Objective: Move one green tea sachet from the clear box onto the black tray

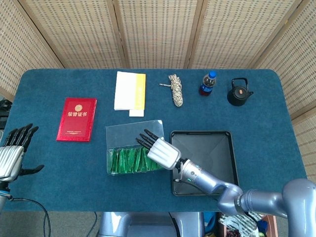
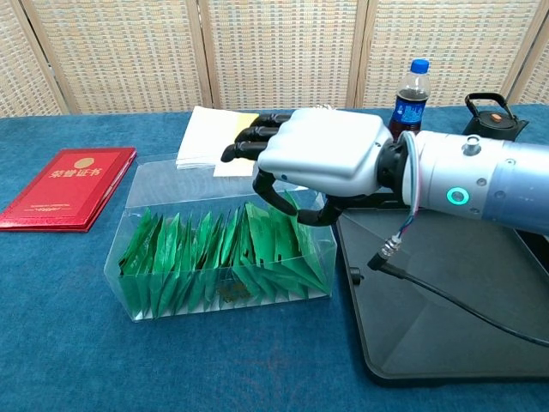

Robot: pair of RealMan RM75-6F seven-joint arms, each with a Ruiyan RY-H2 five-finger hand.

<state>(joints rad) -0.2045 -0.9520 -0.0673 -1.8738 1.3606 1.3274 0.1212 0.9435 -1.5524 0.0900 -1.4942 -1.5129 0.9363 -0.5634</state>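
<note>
Green tea sachets (image 2: 219, 253), glossy and flat, are packed upright in the clear box (image 2: 146, 292) at frame centre; one is held by its top edge in the right hand (image 2: 322, 154), whose dark fingers (image 2: 249, 137) are partly closed.

One clear box (image 2: 137, 257), one black tray (image 1: 217, 148), one bottle (image 1: 208, 83), one kettle (image 1: 239, 92), two robot hands (image 2: 322, 154) (image 1: 12, 153).

Sachets (image 2: 223, 253) in box (image 2: 137, 283); tray (image 1: 212, 148) just right of box; booklet (image 1: 77, 119) left.
</note>
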